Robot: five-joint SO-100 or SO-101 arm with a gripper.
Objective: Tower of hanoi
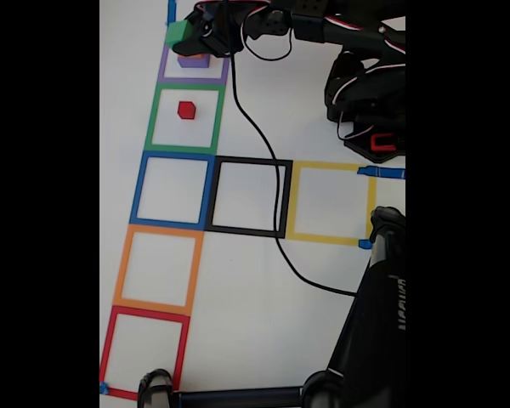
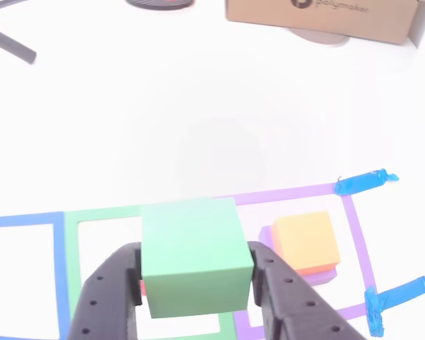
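Black arm (image 1: 357, 51), perforated fingers (image 2: 103, 301), red-white wires.

A white table (image 1: 263, 323) carries a column of tape square outlines in the fixed view: purple (image 1: 164, 72), green (image 1: 152, 115), blue (image 1: 139, 189), orange (image 1: 122, 269) and red (image 1: 108, 348), with black (image 1: 212, 195) and yellow (image 1: 292, 201) squares branching right. A red cube (image 1: 186, 110) sits inside the green outline. A purple cube (image 1: 193, 61), orange cube (image 2: 306, 242) on top, rests within the purple outline. A black cable (image 1: 259, 140) trails across the surface.
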